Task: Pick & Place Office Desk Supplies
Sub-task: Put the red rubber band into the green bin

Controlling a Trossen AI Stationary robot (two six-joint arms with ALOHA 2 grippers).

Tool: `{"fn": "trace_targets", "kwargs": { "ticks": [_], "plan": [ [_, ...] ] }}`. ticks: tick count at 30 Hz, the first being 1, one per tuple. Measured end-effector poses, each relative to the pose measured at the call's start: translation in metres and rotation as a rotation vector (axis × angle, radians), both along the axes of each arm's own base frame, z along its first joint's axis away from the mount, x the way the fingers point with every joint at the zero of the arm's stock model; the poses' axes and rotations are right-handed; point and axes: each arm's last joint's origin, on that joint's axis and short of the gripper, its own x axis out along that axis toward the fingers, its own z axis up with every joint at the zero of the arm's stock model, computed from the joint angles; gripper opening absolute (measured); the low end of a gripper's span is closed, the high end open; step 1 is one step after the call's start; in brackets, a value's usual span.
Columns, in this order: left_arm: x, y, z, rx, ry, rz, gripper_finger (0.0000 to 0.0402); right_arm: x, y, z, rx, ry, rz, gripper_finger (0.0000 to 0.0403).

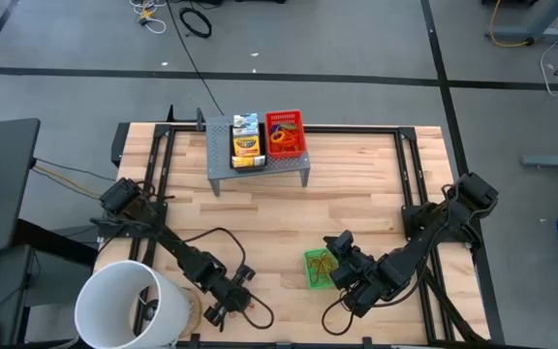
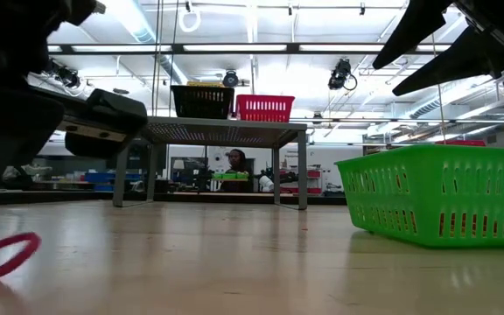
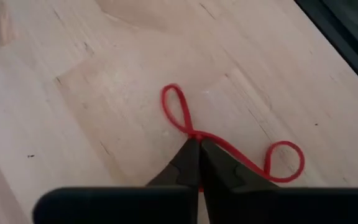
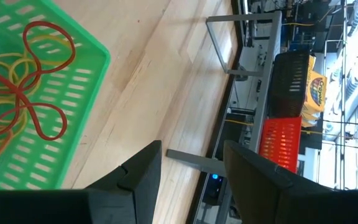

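A red rubber band [image 3: 178, 106] lies on the wooden table near its front left, pinched into two loops, with my left gripper [image 3: 198, 147] shut on its middle. One loop [image 2: 3, 254] shows in the low view. My right gripper [image 4: 194, 168] hovers open and empty beside the green mesh tray [image 1: 318, 269], which rests on the table and holds several red and yellow rubber bands [image 4: 23, 81]. On the grey riser [image 1: 258, 167] at the far middle stand a black tray with the crayon box [image 1: 247, 142] and a red tray [image 1: 285, 134]. My left gripper pinches the band's middle [image 3: 194, 134] between its two fingertips, both strands drawn together there. The fingers come from above, slanting down. The band stays on the table, one loop [image 3: 176, 102] spreading ahead of the tips and the other loop [image 3: 286, 160] to one side.
A big white bucket [image 1: 129, 305] stands at the front left corner, close to my left arm. My left arm's own black cable [image 1: 255, 312] loops above the table beside my left gripper. Bare wood lies between the riser and both grippers.
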Motion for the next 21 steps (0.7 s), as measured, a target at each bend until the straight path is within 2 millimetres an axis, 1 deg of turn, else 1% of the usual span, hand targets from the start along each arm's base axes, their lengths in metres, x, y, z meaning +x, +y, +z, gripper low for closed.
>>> {"fn": "trace_targets", "kwargs": {
  "ticks": [5,10,14,16,21],
  "plan": [
    [0.001,0.003,0.003,0.046,-0.036,0.03,0.0004,0.0,0.0,0.0,0.005,-0.004,-0.003,0.0181],
    [0.005,0.017,0.009,0.197,-0.131,0.118,0.0002,0.001,0.001,0.0,0.031,-0.029,-0.012,0.0181],
    [0.013,0.026,0.02,0.24,-0.209,0.167,0.0002,0.006,0.005,0.002,0.08,-0.082,-0.014,0.0181],
    [0.016,0.03,0.023,0.267,-0.23,0.17,0.0001,0.01,0.006,0.003,0.127,-0.116,-0.021,0.0181],
    [0.026,0.039,0.029,0.304,-0.308,0.175,0.0001,0.024,0.004,0.003,0.359,-0.125,-0.042,0.0181]
  ]
}}
